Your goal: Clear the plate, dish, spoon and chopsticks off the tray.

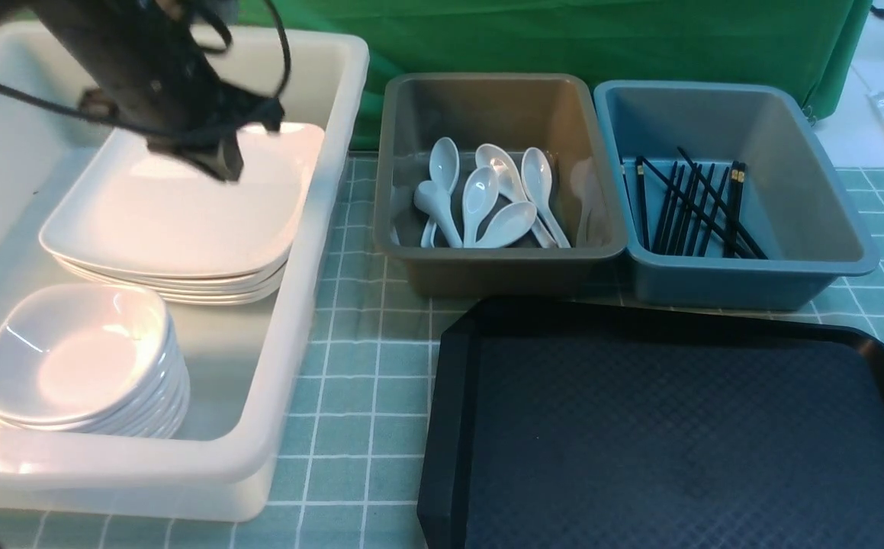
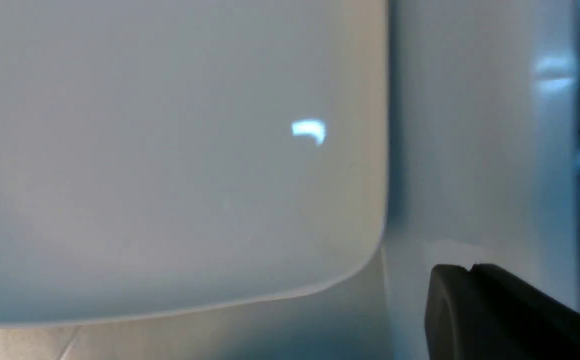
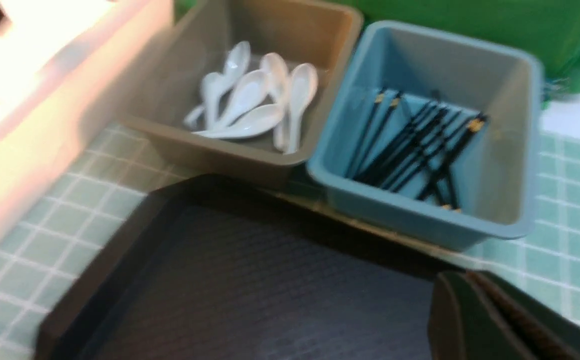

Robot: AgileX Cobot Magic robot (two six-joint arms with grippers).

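Checked cloth (image 1: 350,396), diamond-textured black tray (image 1: 678,442)

Tray (image 1: 686,442) at front right on the tablecloth (image 1: 350,396). Behind it two tubs side by side: left tub (image 1: 499,267) with spoons (image 1: 487,200) inside, right tub (image 1: 747,282) with chopsticks (image 1: 697,206) inside. At far left a big bin (image 1: 274,396), holding stacked plates (image 1: 175,221) at back and stacked small dishes (image 1: 75,358) in front.
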